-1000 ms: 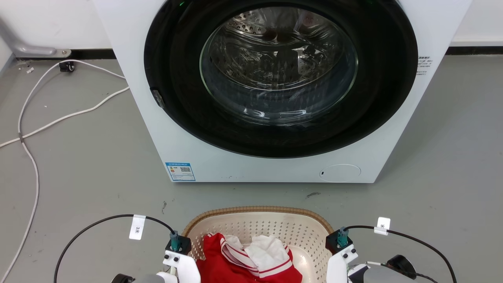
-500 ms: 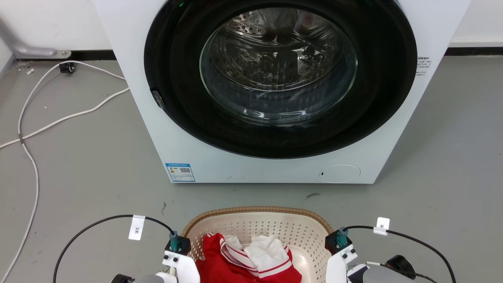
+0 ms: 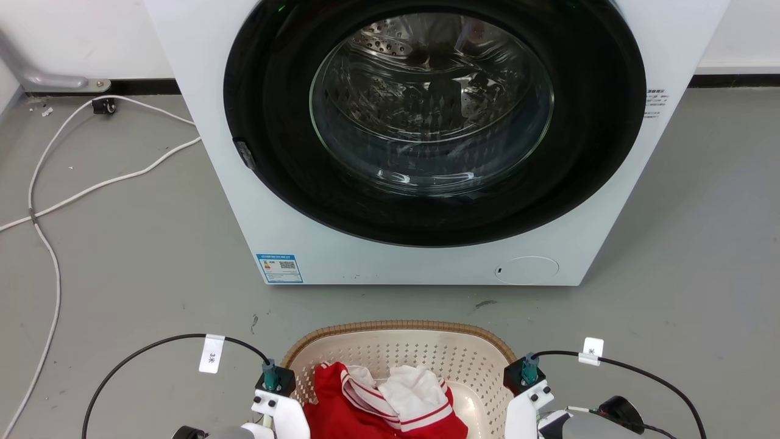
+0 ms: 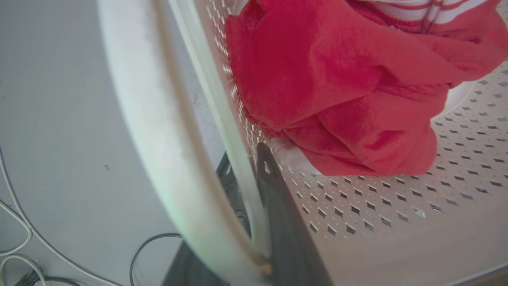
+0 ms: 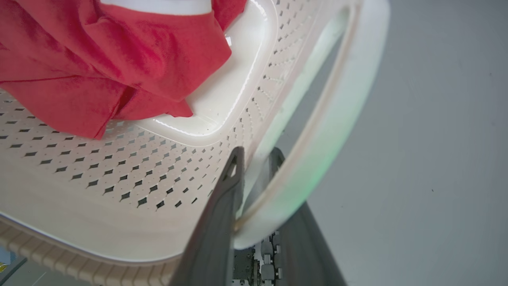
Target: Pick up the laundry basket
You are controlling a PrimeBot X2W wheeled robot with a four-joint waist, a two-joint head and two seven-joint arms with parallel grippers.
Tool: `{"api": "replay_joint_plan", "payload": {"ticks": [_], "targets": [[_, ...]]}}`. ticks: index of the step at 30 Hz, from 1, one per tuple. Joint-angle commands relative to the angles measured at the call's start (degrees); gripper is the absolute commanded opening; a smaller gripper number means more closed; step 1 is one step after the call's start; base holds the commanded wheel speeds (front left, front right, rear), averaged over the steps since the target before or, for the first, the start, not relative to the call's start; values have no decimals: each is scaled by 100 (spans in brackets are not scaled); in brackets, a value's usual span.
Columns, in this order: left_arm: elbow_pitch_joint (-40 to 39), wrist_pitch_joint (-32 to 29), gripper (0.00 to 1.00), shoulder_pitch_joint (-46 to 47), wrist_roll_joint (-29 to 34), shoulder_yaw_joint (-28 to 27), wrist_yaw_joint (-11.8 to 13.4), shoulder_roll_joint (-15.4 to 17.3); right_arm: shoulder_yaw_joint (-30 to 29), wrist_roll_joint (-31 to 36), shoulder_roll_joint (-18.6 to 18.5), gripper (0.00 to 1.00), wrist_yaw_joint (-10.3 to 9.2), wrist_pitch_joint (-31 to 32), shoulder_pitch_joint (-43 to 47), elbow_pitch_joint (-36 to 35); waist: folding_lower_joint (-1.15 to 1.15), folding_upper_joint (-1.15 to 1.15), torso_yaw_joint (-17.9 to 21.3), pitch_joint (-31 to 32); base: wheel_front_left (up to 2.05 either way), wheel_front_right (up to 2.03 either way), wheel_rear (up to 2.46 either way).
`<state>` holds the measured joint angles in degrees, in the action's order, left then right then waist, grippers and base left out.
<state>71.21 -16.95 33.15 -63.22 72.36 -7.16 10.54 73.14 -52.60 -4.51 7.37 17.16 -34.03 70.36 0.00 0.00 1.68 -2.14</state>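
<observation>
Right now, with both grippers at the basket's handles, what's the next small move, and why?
Probably lift both arms straight up together, a little. The left gripper and right gripper each seem closed on a side of the laundry basket, which holds red clothing, and the washing machine stands close ahead.

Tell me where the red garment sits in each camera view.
Head view: red garment bottom centre, inside the laundry basket.
Left wrist view: red garment upper right.
Right wrist view: red garment upper left.
Shared landmark: the laundry basket's perforated cream wall.
</observation>
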Motion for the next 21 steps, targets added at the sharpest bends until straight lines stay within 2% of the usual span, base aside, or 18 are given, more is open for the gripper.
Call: {"api": "replay_joint_plan", "payload": {"ticks": [1, 21], "targets": [[-53, 56, 0, 89, 12, 33, -50, -83, 49, 40, 110, 0, 22, -12, 32, -52, 0, 0, -1, 5, 0, 0, 0], [-49, 83, 0, 101, -24, 63, -51, -106, 49, 63, 115, 0, 22, -32, 52, -45, 0, 0, -8, 12, 0, 0, 0]]}}
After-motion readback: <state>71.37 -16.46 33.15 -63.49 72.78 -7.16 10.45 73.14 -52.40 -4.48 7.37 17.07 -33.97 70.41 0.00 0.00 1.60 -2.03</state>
